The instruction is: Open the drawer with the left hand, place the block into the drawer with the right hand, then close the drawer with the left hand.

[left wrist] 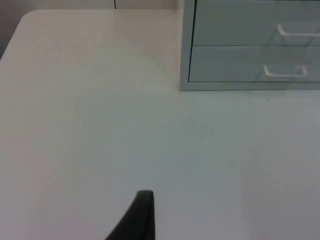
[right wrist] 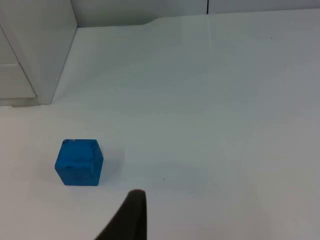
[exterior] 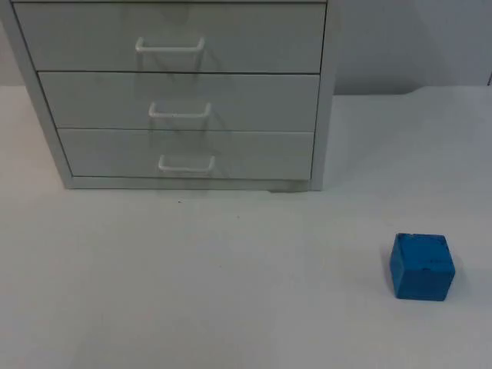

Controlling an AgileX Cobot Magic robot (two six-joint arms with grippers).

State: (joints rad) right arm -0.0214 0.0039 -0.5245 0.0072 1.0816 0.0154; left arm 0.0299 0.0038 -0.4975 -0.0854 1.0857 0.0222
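Note:
A white cabinet (exterior: 323, 115) stands at the back left of the table with its three drawers pushed in. Each drawer front has a white bar handle: top (exterior: 170, 46), middle (exterior: 180, 111), bottom (exterior: 186, 164). A blue block (exterior: 421, 266) sits alone on the table at the front right. My left gripper (left wrist: 140, 220) hangs over bare table, well away from the cabinet (left wrist: 186, 60) and touching nothing. My right gripper (right wrist: 130, 217) hovers a short way from the blue block (right wrist: 79, 162), not in contact with it.
The white table top (exterior: 192, 292) runs wide and bare in front of the cabinet. A grey partition wall (exterior: 407, 46) closes the back. The table's rounded corner (left wrist: 22, 22) lies far off in the left wrist view.

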